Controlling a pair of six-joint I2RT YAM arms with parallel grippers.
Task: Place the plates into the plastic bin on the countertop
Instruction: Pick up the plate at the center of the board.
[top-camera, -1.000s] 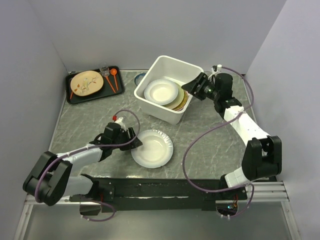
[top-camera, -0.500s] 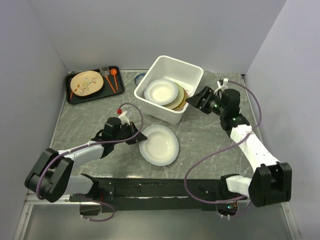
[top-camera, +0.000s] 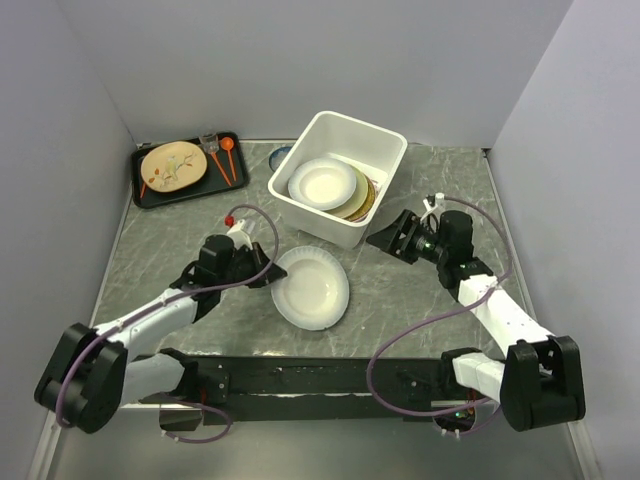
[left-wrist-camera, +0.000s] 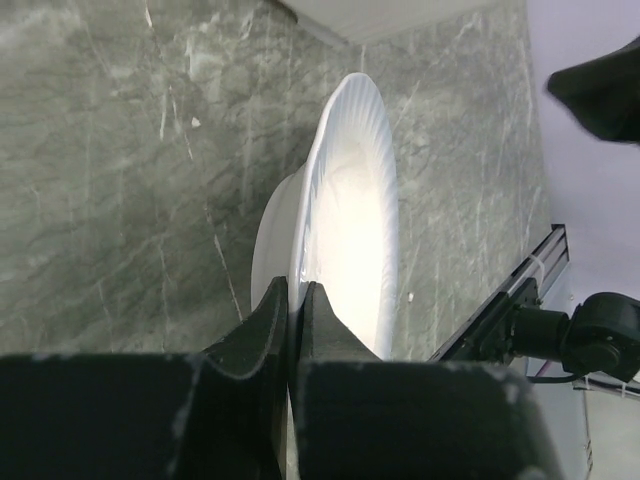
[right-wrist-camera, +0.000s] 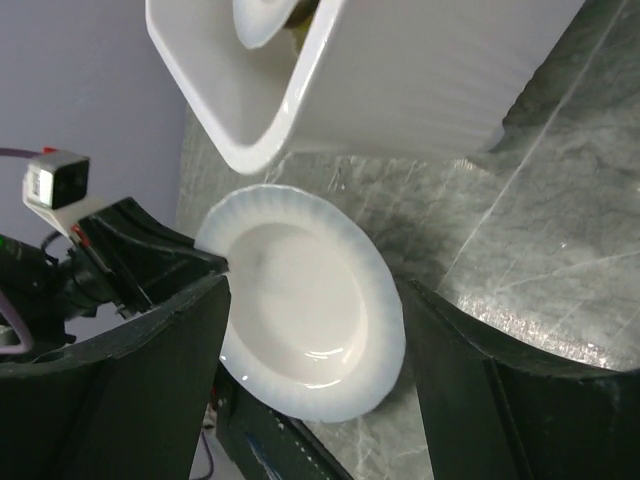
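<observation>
A white plate with a fluted rim (top-camera: 311, 288) sits tilted on the countertop (top-camera: 420, 300), its left edge raised. My left gripper (top-camera: 270, 275) is shut on that left rim; in the left wrist view both fingers (left-wrist-camera: 270, 320) pinch the plate (left-wrist-camera: 345, 230). The white plastic bin (top-camera: 320, 224) stands behind it and holds a white plate (top-camera: 322, 183) on top of yellowish ones (top-camera: 362, 204). My right gripper (top-camera: 390, 238) is open with nothing in it, just right of the bin's near corner. The right wrist view faces the plate (right-wrist-camera: 300, 300) and the bin (right-wrist-camera: 420, 90).
A flat black tray (top-camera: 150, 195) at the back left carries a cream twig-pattern plate (top-camera: 172, 165), orange utensils (top-camera: 226, 160) and a clear-headed spatula. A small blue-rimmed dish (top-camera: 281, 155) lies behind the bin. Grey walls enclose the countertop on three sides.
The left gripper shut on the white plate's left rim and tipped it up, shifting it slightly toward the bin. The right arm drew back from the bin toward the near right, jaws opening wider.
</observation>
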